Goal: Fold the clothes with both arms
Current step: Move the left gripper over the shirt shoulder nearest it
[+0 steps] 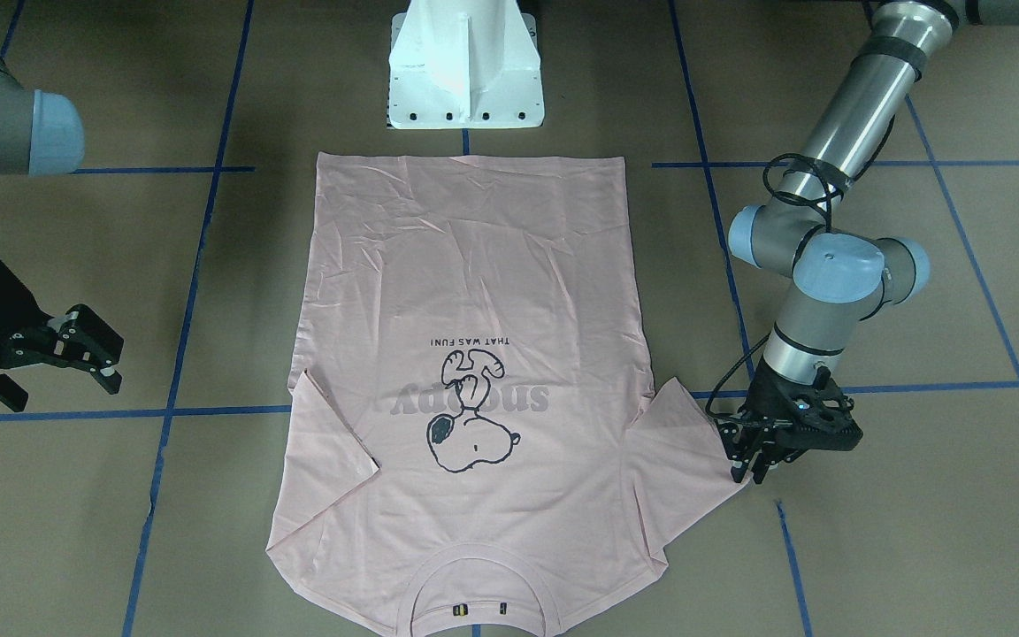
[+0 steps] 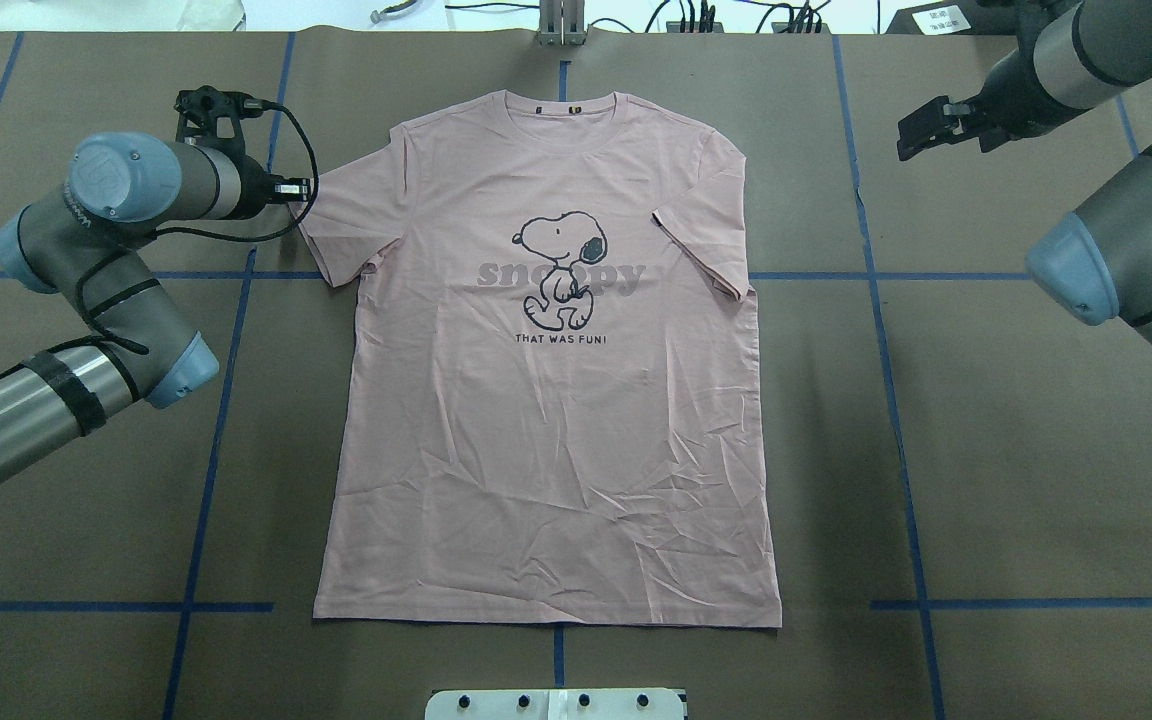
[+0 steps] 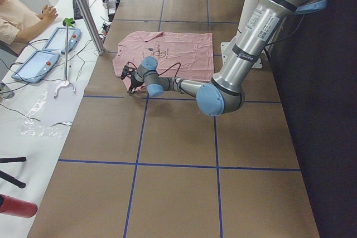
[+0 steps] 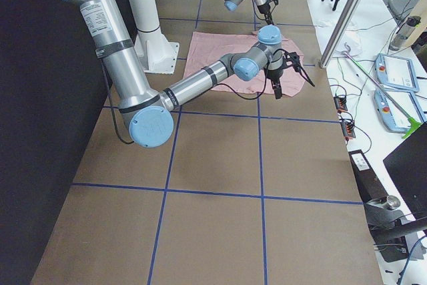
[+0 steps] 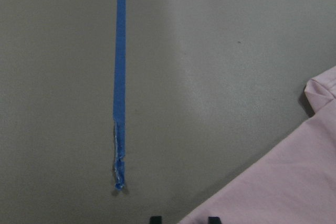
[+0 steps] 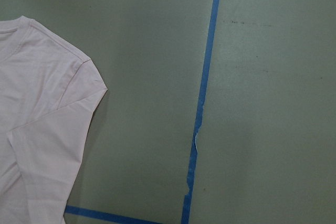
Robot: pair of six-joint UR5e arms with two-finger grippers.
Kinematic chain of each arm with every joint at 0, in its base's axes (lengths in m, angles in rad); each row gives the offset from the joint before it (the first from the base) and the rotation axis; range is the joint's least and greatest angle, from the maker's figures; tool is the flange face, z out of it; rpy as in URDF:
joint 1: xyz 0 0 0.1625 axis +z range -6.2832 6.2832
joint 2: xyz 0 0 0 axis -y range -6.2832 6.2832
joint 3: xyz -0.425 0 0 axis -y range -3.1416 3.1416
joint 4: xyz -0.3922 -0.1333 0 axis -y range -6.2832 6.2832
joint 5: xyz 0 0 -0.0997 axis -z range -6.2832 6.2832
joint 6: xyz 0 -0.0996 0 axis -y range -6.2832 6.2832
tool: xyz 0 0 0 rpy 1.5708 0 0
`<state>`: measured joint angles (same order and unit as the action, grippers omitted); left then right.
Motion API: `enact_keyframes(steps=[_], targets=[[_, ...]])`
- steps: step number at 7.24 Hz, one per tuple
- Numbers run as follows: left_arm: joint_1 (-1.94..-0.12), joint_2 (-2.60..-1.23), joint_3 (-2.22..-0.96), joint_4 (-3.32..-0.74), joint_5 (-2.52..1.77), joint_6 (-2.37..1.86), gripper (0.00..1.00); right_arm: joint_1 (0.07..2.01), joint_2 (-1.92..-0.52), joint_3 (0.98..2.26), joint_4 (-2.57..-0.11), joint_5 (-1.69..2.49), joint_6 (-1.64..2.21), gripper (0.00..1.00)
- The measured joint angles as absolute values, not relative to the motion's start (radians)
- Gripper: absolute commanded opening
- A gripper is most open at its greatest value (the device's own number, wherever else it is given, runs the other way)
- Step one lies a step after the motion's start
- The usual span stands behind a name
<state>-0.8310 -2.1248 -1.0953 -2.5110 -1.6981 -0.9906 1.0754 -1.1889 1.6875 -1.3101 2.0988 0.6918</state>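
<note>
- While I stood by, the pale pink T-shirt [image 2: 556,450] lay flat and face up in the middle of the tabletop [image 2: 1036,450]. Its collar was toward the top of the overhead view and its hem toward the bottom. It was spread wide, I took it, so either arm could reach an edge.
- The left gripper [image 1: 753,462] was down at the outer hem of one sleeve [image 2: 346,225], at the left of the overhead view. It pointed at the tabletop there, probably because that sleeve corner made the natural handle for a first fold inward.
- In the left wrist view its fingertips [image 5: 212,219] showed at the bottom edge, a little apart, with the sleeve's edge reaching in between them. The fingers straddled the cloth and, as far as I could see, had not pinched it.
- The right gripper [image 2: 921,128] hung over bare tabletop at the upper right of the overhead view, well apart from the shirt. Its fingers were spread wide and held nothing, and it looked parked clear of the cloth.
- The other sleeve [image 2: 706,245] lay partly tucked over the body, so that side was less tidy.
- To my eye the folding had barely begun. The next move called for a clean pinch of the sleeve hem that would not drag the shirt askew of the blue tape [image 5: 120,77] lines.
</note>
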Motion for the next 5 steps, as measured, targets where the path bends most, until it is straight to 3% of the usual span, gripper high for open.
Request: enact_keyframes(steps=[3,5], targets=[[-0.829,-2.123,-1.109,-2.51,-1.702,-0.982,0.0,1.075,-1.189,1.687,-1.31,2.099,0.692,1.0],[-0.835,-2.107,-1.203,-2.464,-1.709,-0.976,0.0,1.075,-1.189,1.687,-1.31,2.098,0.692,1.0]])
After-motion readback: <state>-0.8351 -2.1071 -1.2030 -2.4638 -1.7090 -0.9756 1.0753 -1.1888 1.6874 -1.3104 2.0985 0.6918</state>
